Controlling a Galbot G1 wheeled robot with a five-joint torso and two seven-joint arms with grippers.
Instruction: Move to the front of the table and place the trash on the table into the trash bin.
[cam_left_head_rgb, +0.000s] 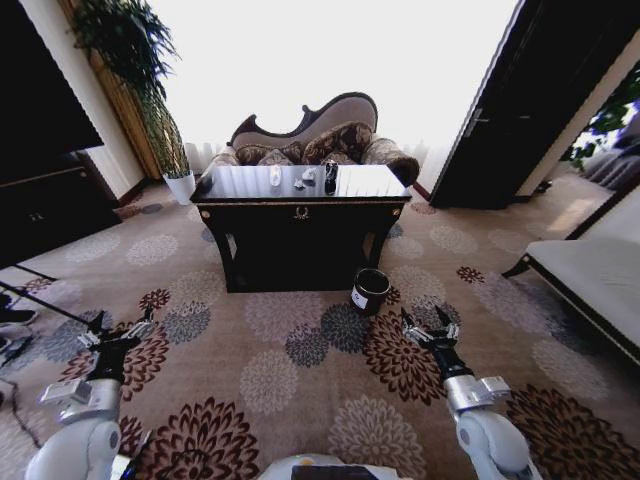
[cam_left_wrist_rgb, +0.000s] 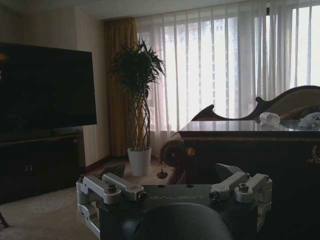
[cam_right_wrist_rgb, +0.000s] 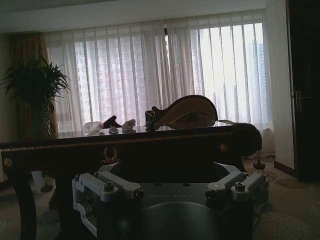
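Observation:
The glossy black table (cam_left_head_rgb: 300, 210) with gold trim stands ahead of me across the carpet. On its top lie a clear bottle (cam_left_head_rgb: 275, 176), two small white paper bits (cam_left_head_rgb: 308, 175) and a dark shiny object (cam_left_head_rgb: 330, 176). The round black trash bin (cam_left_head_rgb: 370, 290) with a white label sits on the floor by the table's front right leg. My left gripper (cam_left_head_rgb: 120, 327) and right gripper (cam_left_head_rgb: 425, 323) hover high over the carpet, well short of the table, both open and empty. The left wrist view shows the bottle (cam_left_wrist_rgb: 270, 119) on the table (cam_left_wrist_rgb: 235, 131); the right wrist view shows the bottle (cam_right_wrist_rgb: 92, 127) and a paper bit (cam_right_wrist_rgb: 128, 124).
A patterned sofa (cam_left_head_rgb: 320, 140) stands behind the table. A plant in a white pot (cam_left_head_rgb: 180, 185) is at the back left, next to a dark cabinet (cam_left_head_rgb: 45, 205). A bench (cam_left_head_rgb: 590, 275) sits at the right, with a dark doorway (cam_left_head_rgb: 510, 110) behind it. Open carpet lies between me and the table.

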